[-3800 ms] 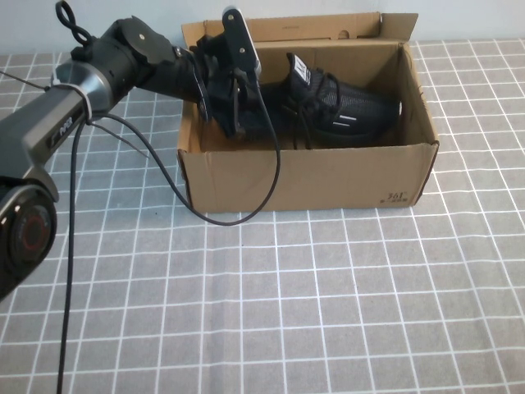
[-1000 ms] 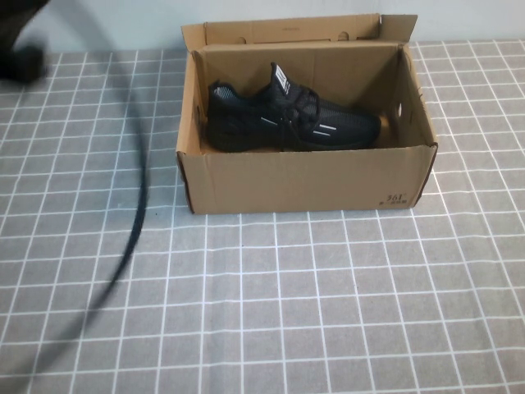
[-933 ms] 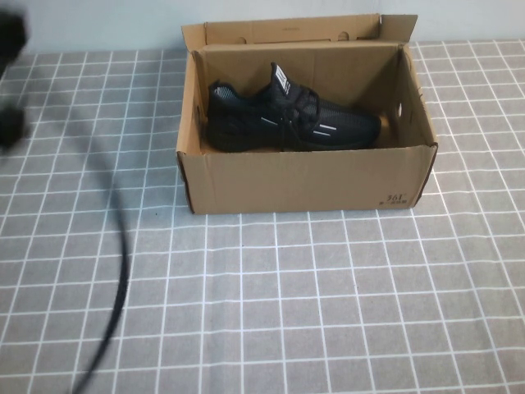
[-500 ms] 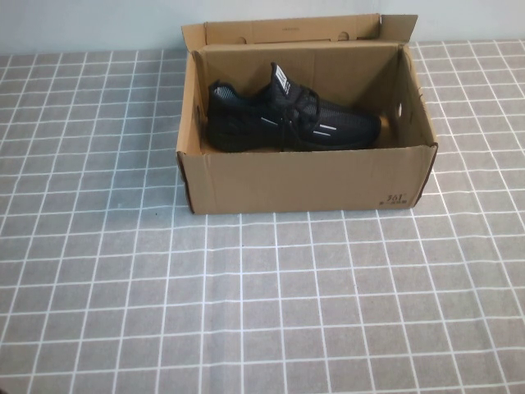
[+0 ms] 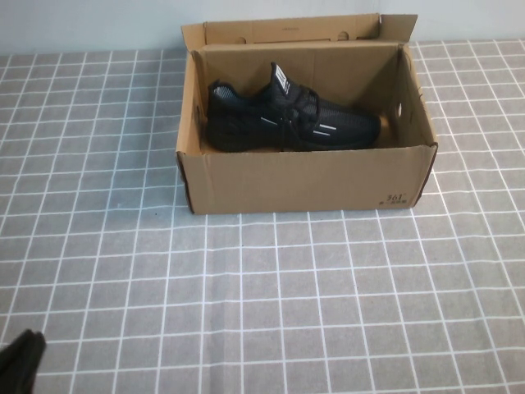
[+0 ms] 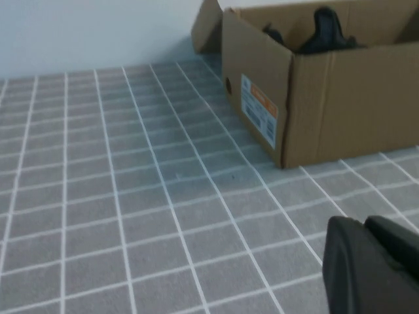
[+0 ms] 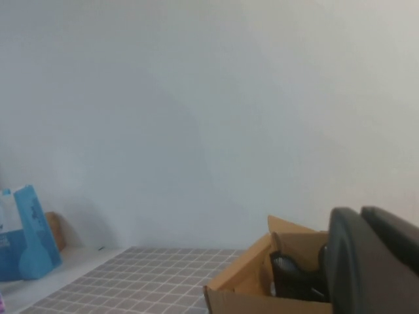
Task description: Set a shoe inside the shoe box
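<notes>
The black knit lace-up shoe (image 5: pixel 291 121) lies inside the open brown cardboard shoe box (image 5: pixel 308 179). Left tool (image 5: pixel 20 364) sits at the counter's near-left corner, right tool (image 7: pixel 373 261) raised well away; both are shut.

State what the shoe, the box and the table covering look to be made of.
Shoe: matte black knit fabric, apparently; textured upper, laces. Shoe box: brown corrugated cardboard, matte, folded flaps. Table covering: grey, white-gridded cloth or vinyl, unclear. Left gripper and right gripper are parked well away from it.

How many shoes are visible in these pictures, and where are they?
1. The shoe lies inside the shoe box, toe toward the robot's right. The left gripper is near the table's front-left corner, the right gripper raised away.
</notes>
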Motion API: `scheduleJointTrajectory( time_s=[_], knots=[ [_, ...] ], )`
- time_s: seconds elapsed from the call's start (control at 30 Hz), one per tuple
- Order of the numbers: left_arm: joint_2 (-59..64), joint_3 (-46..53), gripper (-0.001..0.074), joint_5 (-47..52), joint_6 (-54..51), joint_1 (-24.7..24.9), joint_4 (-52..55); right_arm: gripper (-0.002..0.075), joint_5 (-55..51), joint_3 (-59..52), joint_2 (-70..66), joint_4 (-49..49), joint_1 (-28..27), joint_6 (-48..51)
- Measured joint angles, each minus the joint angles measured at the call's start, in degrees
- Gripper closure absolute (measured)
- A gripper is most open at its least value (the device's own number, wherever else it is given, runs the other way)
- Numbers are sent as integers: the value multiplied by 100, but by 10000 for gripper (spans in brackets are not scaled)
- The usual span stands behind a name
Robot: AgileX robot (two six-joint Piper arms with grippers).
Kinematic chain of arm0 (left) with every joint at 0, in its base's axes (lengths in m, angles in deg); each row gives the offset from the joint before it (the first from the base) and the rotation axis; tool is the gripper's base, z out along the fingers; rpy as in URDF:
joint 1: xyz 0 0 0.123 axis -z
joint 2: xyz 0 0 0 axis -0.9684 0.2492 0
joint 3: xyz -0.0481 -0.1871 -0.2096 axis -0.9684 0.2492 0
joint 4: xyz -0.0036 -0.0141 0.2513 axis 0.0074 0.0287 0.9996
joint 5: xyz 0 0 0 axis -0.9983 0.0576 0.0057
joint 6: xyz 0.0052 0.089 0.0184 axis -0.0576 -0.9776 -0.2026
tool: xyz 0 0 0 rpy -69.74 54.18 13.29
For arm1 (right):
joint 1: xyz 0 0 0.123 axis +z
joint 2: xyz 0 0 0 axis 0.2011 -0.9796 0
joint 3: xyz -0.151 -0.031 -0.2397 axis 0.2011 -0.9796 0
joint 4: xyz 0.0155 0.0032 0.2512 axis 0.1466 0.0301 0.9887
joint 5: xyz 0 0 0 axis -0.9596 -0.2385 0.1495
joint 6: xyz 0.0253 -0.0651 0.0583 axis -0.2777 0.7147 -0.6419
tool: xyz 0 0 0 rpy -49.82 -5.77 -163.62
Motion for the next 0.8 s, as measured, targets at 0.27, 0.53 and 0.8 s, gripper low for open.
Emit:
scheduleJointTrajectory(
  time_s=[0.27, 0.53, 0.8],
  knots=[
    [0, 0, 736, 616, 0, 0, 0, 742, -318, 0, 0, 0, 0, 0],
    [0, 0, 736, 677, 0, 0, 0, 742, -411, 0, 0, 0, 0, 0],
    [0, 0, 736, 677, 0, 0, 0, 742, -667, 0, 47, 0, -128, 791]
  ],
)
